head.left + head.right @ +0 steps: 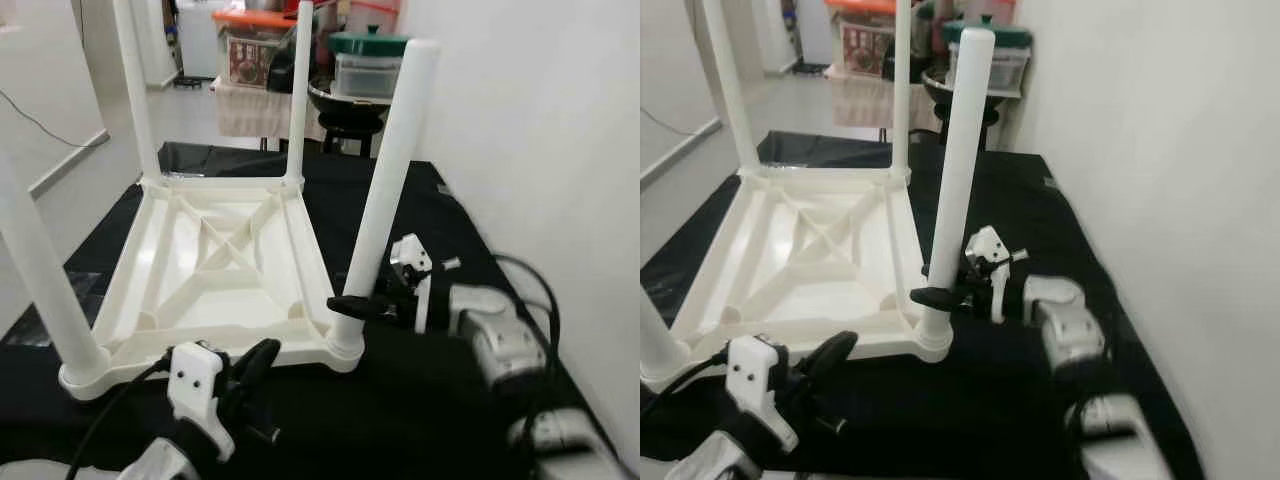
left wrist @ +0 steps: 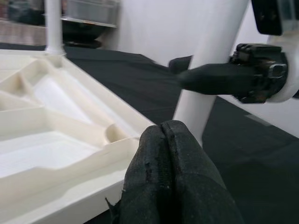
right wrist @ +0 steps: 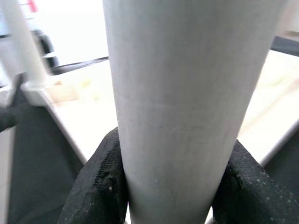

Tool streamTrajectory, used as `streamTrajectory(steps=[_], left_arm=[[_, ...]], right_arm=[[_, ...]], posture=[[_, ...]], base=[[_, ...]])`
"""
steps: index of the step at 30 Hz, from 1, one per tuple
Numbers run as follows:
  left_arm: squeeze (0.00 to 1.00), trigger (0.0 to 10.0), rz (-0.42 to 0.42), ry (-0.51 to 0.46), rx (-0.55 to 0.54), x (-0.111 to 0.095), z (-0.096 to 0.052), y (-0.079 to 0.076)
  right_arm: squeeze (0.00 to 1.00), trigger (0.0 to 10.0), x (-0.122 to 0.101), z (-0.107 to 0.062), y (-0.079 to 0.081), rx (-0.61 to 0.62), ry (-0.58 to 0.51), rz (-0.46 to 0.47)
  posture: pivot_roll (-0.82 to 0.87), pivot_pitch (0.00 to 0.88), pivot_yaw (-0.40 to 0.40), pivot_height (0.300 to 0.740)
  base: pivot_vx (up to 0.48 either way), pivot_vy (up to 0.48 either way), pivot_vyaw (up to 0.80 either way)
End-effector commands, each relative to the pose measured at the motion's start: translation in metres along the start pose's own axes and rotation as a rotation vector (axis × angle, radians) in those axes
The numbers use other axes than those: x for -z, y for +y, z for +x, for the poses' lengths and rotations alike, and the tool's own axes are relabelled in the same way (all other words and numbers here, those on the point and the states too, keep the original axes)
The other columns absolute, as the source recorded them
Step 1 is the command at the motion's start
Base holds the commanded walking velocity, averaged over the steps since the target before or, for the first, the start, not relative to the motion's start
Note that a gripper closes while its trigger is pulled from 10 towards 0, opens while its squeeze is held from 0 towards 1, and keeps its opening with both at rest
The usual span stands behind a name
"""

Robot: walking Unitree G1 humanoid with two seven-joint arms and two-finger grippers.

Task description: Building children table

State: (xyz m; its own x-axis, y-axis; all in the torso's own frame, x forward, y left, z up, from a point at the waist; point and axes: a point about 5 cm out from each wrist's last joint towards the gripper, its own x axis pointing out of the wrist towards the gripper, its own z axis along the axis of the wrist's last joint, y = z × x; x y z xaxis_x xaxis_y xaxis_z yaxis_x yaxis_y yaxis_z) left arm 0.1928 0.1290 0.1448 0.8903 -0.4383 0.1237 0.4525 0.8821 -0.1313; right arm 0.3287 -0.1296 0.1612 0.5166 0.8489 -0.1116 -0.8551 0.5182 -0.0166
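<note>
Left tool (image 1: 262,358) closed, at tabletop (image 1: 225,262) edge | right tool (image 1: 345,307) clamps leg (image 1: 385,190)

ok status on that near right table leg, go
Right gripper shut on near right leg, low by its socket. Left gripper shut, empty, at tabletop near edge. Tabletop upside down on black mat, four legs standing. Nothing in the way.

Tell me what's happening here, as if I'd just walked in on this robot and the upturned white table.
A white children's table lies upside down on a black cloth, its four legs pointing up. The right gripper is clamped around the near right leg just above its socket. The left gripper, fingers shut and empty, sits beside the table's near edge.
</note>
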Motion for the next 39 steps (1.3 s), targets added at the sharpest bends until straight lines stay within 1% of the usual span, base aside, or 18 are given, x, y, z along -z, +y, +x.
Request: streamTrajectory(steps=[1, 2, 3, 4, 6, 9, 15, 16, 18, 19, 22, 25, 28, 29, 30, 32, 34, 39], left_arm=[[0.0, 8.2, -0.002, 0.003, 0.01, -0.001, -0.001, -0.002], [0.0, 8.2, -0.002, 0.003, 0.01, -0.001, -0.001, -0.002], [0.0, 8.1, -0.002, 0.002, 0.01, -0.002, -0.001, -0.001], [0.0, 8.1, -0.002, 0.002, 0.01, -0.002, -0.001, -0.001], [0.0, 8.2, -0.003, 0.005, 0.011, -0.001, -0.001, 0.0], [0.0, 8.4, -0.009, 0.007, 0.018, 0.0, -0.001, -0.001], [0.0, 8.1, -0.003, 0.007, 0.01, 0.0, -0.001, -0.001], [0.0, 7.9, -0.001, 0.007, 0.007, 0.0, -0.001, -0.001], [0.0, 7.9, -0.001, 0.007, 0.007, 0.0, -0.001, 0.0], [0.0, 8.0, -0.002, 0.006, 0.008, -0.001, -0.001, 0.0], [0.0, 8.0, -0.004, 0.007, 0.01, -0.001, -0.001, 0.0], [0.0, 8.0, -0.004, 0.006, 0.011, 0.0, 0.001, 0.0], [0.0, 8.0, -0.004, 0.006, 0.011, 0.0, 0.001, 0.0], [0.0, 8.0, -0.003, 0.006, 0.01, 0.0, 0.001, 0.0], [0.0, 8.0, -0.003, 0.006, 0.009, 0.001, 0.002, 0.001], [0.0, 8.0, -0.002, 0.006, 0.008, 0.001, 0.002, 0.001], [0.0, 7.9, -0.001, 0.006, 0.006, 0.002, 0.003, 0.001], [0.0, 8.0, -0.001, 0.006, 0.005, 0.003, 0.004, 0.001]], right_arm=[[0.0, 0.0, 0.016, 0.002, 0.002, 0.172, 0.089, 0.03], [0.0, 0.0, 0.016, 0.002, 0.002, 0.172, 0.089, 0.03], [0.0, 0.0, 0.035, 0.015, 0.037, 0.321, 0.087, 0.117], [0.0, 0.0, 0.035, 0.015, 0.037, 0.321, 0.087, 0.117], [0.0, 0.0, 0.041, 0.028, 0.073, 0.409, 0.12, 0.081], [0.0, 0.0, 0.046, 0.024, 0.057, 0.486, 0.126, 0.142], [0.0, 0.0, 0.042, 0.024, 0.066, 0.494, 0.146, 0.157], [0.0, 10.0, 0.041, 0.024, 0.068, 0.507, 0.155, 0.158], [0.0, 10.0, 0.038, 0.025, 0.07, 0.503, 0.146, 0.187], [1.0, 10.0, 0.032, 0.027, 0.07, 0.462, 0.123, 0.205], [1.0, 10.0, 0.022, 0.032, 0.07, 0.358, 0.078, 0.205], [1.0, 10.0, -0.001, 0.035, 0.054, 0.136, -0.007, 0.095], [1.0, 10.0, -0.006, 0.033, 0.047, 0.068, -0.016, 0.064], [0.55, 10.0, -0.01, 0.029, 0.04, -0.011, -0.014, 0.007], [0.0, 10.0, -0.016, 0.027, 0.032, -0.091, -0.004, -0.038], [0.0, 10.0, -0.022, 0.024, 0.025, -0.162, 0.003, -0.06], [0.0, 10.0, -0.034, 0.02, 0.008, -0.259, 0.028, -0.087], [0.0, 10.0, -0.039, 0.018, -0.007, -0.291, 0.052, -0.067]], posture=[[0.03, 0.009, -0.101, 0.74], [0.03, 0.009, -0.101, 0.74], [0.01, 0.018, -0.085, 0.74], [0.01, 0.018, -0.085, 0.74], [0.0, 0.002, -0.076, 0.74], [0.02, 0.0, -0.096, 0.74], [0.02, 0.0, -0.094, 0.74], [0.03, 0.0, -0.094, 0.74], [0.02, 0.0, -0.092, 0.74], [0.03, 0.0, -0.088, 0.74], [0.03, 0.0, -0.087, 0.74], [0.03, 0.0, -0.089, 0.74], [0.03, 0.0, -0.089, 0.74], [0.04, 0.0, -0.093, 0.74], [0.04, 0.0, -0.096, 0.74], [0.05, 0.0, -0.096, 0.74], [0.05, 0.0, -0.1, 0.74], [0.05, 0.0, -0.106, 0.74]], base=[[0.0, 0.0, 0.0], [0.0, 0.0, 0.0], [0.0, 0.0, 0.0], [0.0, 0.0, 0.0], [0.0, 0.0, 0.0], [0.0, 0.0, 0.0], [0.0, 0.0, 0.0], [0.0, 0.0, 0.0], [0.0, 0.0, 0.0], [0.0, 0.0, 0.0], [0.0, 0.0, 0.0], [0.0, 0.0, 0.0], [0.0, 0.0, 0.0], [0.0, 0.0, 0.0], [0.0, 0.0, 0.0], [0.0, 0.0, 0.0], [0.0, 0.0, 0.0], [0.0, 0.0, 0.0]])
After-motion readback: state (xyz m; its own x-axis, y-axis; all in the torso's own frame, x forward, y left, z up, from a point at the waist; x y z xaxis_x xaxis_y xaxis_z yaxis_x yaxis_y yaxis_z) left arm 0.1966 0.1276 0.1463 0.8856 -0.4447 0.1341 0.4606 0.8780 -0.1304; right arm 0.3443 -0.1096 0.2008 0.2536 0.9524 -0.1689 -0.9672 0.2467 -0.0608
